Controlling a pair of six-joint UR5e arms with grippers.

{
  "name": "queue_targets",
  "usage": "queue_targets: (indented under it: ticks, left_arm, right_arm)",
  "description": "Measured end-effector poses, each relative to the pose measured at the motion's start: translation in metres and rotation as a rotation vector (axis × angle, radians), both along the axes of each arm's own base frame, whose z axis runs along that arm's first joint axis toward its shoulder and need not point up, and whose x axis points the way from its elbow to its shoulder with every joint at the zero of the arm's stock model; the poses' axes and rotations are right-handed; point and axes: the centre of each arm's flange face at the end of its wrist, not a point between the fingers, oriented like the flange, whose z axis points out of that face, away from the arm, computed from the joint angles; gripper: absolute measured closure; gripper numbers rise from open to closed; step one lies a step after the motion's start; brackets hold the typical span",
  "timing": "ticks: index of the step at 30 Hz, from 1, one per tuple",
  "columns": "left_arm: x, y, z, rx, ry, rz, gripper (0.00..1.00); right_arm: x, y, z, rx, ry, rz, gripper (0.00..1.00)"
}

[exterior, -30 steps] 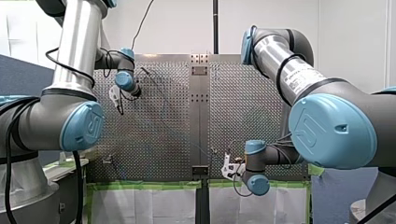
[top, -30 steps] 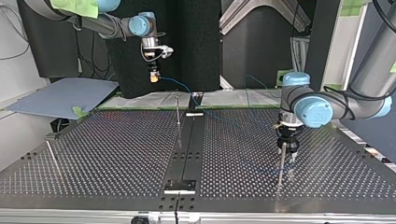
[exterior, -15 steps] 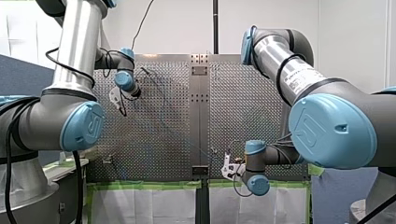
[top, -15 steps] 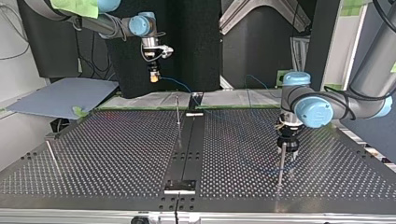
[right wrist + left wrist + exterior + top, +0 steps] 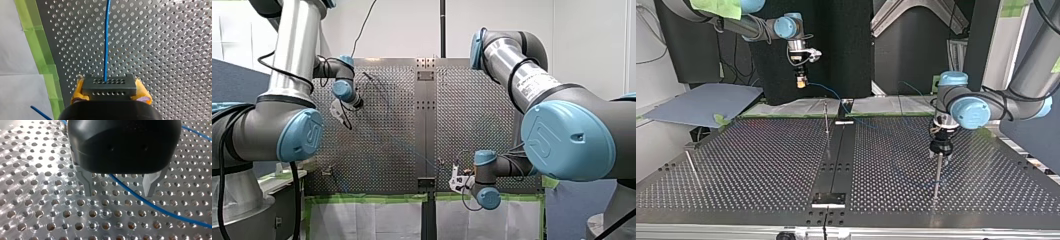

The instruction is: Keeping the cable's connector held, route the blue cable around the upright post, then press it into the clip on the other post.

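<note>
Firmly pinched between the yellow pads (image 5: pixel 78 90) of my right tool (image 5: pixel 110 94) is a dark block, the connector (image 5: pixel 109 84), with rows of small holes on its face. The blue cable (image 5: pixel 106 37) leaves its middle and runs straight ahead, in line with the tool, over the perforated counter (image 5: pixel 162 50). A strip of green tape (image 5: pixel 37 47) edges the counter beside it.

My left tool (image 5: pixel 118 193) is spread wide and grips nothing. Its two metal fingers (image 5: pixel 87 183) point down at the counter. The cable crosses the gap between them on a slant, touching neither as far as can be seen.

Only the top view shows where each tool stands among the posts. There my right tool hangs at about eleven o'clock, above the counter's far edge. The cable drops from it toward four o'clock, passing the upright middle post (image 5: pixel 826 120) on its three o'clock side. My left tool is at about three o'clock, low over the holes, with a thin post (image 5: pixel 937 176) just at its six o'clock side. Which post carries the clip is too small to tell. The front view shows both wrists but not the fingers.
</note>
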Motion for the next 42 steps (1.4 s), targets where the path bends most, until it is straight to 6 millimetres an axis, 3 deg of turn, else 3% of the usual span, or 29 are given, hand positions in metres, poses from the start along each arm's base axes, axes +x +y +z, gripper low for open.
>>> queue_targets:
  ticks: [11,27,42]
  left_arm:
    - [-0.009,0.002,0.003,-0.101,-0.037,0.013,0.01]
    - [-0.018,0.007,0.022,-0.271,-0.071,0.072,0.01]
    - [-0.033,0.014,0.018,-0.422,-0.087,0.104,0.01]
  right_arm:
    - [0.0,0.0,0.0,-0.003,-0.002,0.0,1.0]
    - [0.0,0.0,0.0,-0.001,-0.001,0.0,1.0]
    - [0.0,0.0,0.0,-0.001,-0.001,0.0,1.0]
